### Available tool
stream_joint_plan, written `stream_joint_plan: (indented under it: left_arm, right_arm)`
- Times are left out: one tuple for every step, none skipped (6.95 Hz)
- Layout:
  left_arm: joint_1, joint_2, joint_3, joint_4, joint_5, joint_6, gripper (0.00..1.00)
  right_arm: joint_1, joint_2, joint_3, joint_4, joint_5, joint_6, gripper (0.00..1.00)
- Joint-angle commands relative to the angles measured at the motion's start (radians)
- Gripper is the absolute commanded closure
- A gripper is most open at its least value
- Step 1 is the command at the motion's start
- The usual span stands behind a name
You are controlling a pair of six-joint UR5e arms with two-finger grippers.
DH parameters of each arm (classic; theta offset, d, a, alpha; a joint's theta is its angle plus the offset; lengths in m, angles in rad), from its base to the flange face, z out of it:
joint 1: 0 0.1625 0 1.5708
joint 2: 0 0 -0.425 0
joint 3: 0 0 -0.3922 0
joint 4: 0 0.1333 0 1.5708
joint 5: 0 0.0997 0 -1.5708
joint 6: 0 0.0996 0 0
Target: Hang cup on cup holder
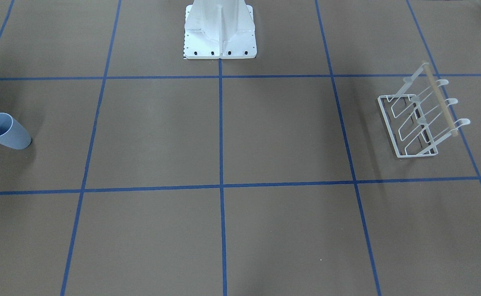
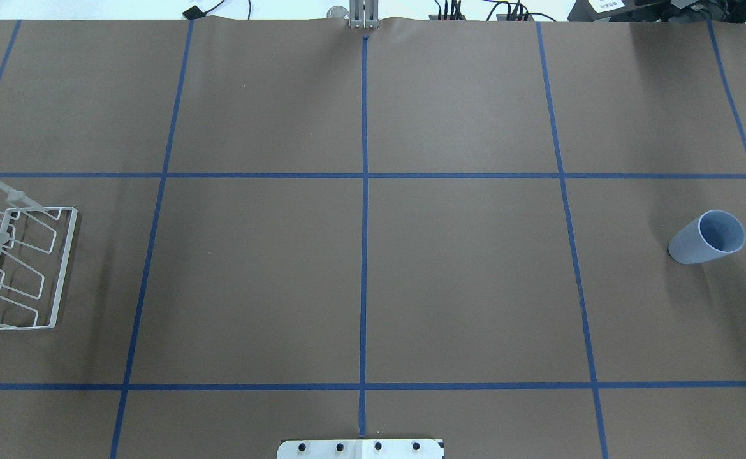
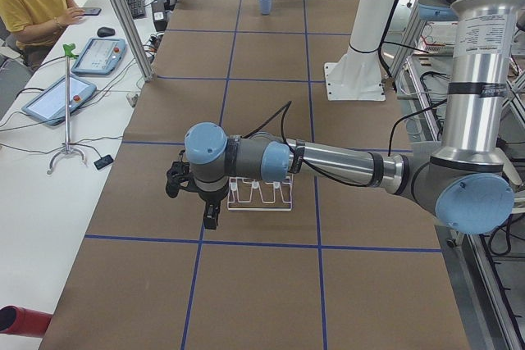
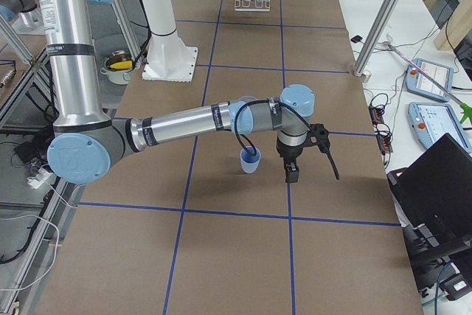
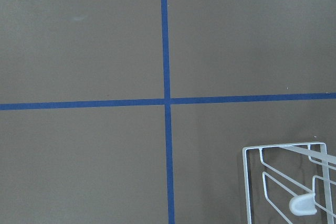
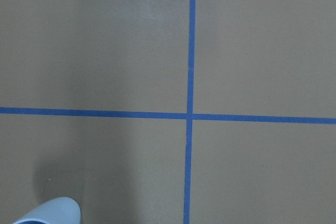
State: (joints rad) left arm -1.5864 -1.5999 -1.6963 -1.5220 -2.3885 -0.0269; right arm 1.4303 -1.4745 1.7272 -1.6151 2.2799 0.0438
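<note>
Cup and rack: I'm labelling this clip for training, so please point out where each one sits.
cup (image 2: pixel 688 248): overhead view, on its outer side wall.
rack (image 1: pixel 440 100): front-facing view, on the wooden rod across its top.

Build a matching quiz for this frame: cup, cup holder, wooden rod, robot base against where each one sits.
Things:
1. cup
2. cup holder
3. wooden rod
4. robot base

Places:
A. lying across the cup holder's top
B. at the middle of the table, on the robot-side edge
C. standing rim up on the robot's right side of the table
D. on the robot's left side of the table, holding nothing

Pairs: 1-C, 2-D, 3-A, 4-B
</note>
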Motion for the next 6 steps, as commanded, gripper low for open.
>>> stream_joint_plan:
  left_arm:
    - [0.0, 0.009, 0.001, -0.003, -0.003, -0.001, 0.01]
    - [0.0, 0.009, 0.001, -0.003, -0.004, -0.001, 0.01]
    - [0.002, 0.009, 0.006, -0.003, -0.004, -0.001, 0.01]
    - [0.003, 0.009, 0.007, -0.003, -0.006, -0.001, 0.01]
    - [0.003, 0.011, 0.009, -0.003, -0.008, -0.001, 0.01]
    - [0.003, 0.011, 0.009, -0.003, -0.008, -0.001, 0.01]
  right_arm:
    - [-0.159, -0.022, 0.003, 0.149, 0.004, 0.109, 0.0]
    - [-0.224, -0.062, -0.001, 0.275, 0.006, 0.195, 0.0]
    - [-0.24, -0.114, -0.003, 0.378, 0.013, 0.205, 0.0]
    - [-0.24, -0.151, 0.011, 0.394, 0.039, 0.203, 0.0]
    - [-0.24, -0.171, 0.014, 0.394, 0.046, 0.199, 0.01]
    - [-0.241, -0.179, 0.011, 0.394, 0.044, 0.191, 0.05]
